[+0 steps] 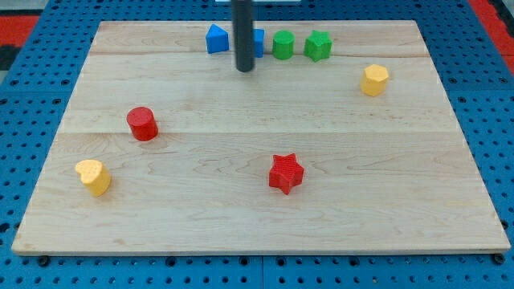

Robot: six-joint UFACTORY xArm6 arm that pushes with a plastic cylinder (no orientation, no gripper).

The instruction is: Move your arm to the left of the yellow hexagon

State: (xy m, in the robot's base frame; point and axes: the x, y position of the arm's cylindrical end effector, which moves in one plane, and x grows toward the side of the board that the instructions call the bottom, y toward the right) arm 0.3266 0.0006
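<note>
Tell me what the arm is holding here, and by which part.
Nothing is held: my tip rests free on the board, just below the blue blocks.

I'm seeing bare surface (265, 120) stretching from my tip (245, 69) toward the yellow hexagon (374, 80); green cylinder (283, 45) and green star (318, 46) are sitting just above that lane.

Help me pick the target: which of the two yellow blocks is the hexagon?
The yellow hexagon block at the view's right, flat-faceted; the other yellow block, bottom left, is heart-like.
</note>
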